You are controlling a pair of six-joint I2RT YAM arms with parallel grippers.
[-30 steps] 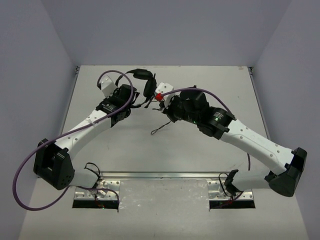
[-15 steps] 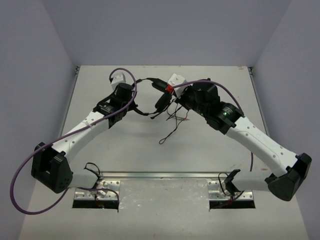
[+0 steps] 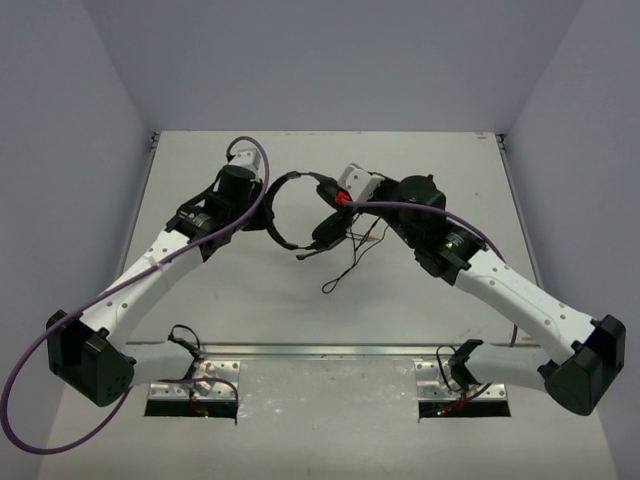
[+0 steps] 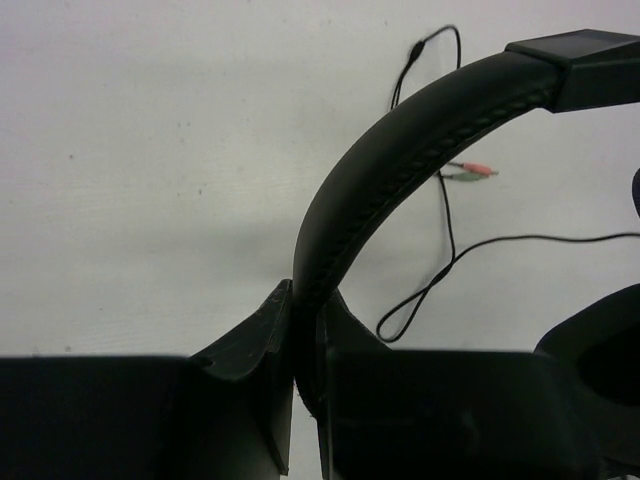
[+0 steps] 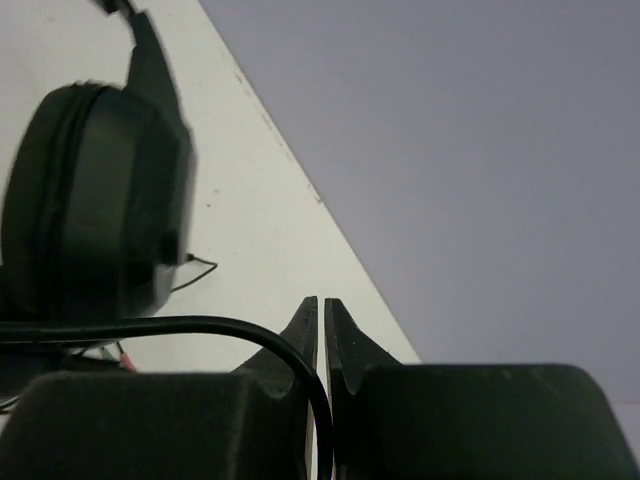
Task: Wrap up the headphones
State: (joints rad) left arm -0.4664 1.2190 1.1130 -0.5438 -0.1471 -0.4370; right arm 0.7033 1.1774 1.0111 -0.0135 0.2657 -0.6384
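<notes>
The black headphones (image 3: pixel 324 228) hang between my two grippers above the table's middle. My left gripper (image 3: pixel 268 205) is shut on the padded headband (image 4: pixel 400 160), which arches up and right from the jaws in the left wrist view. My right gripper (image 3: pixel 335 193) is shut on the thin black cable (image 5: pixel 200 325), with one earcup (image 5: pixel 95 200) hanging just beyond it. The rest of the cable (image 3: pixel 345 268) trails down onto the table in a loop (image 4: pixel 420 300). Its pink and green plugs (image 4: pixel 470 172) lie on the table.
Thick purple robot cables (image 3: pixel 120 285) run along both arms. Grey walls enclose the table (image 3: pixel 200 290) at the back and sides. Two metal mounting plates (image 3: pixel 195 385) sit at the near edge.
Both grippers have carried the headphones a little to the right. The headband now spans an open arc between them, and the cable's loose end has slid nearer and to the right.
</notes>
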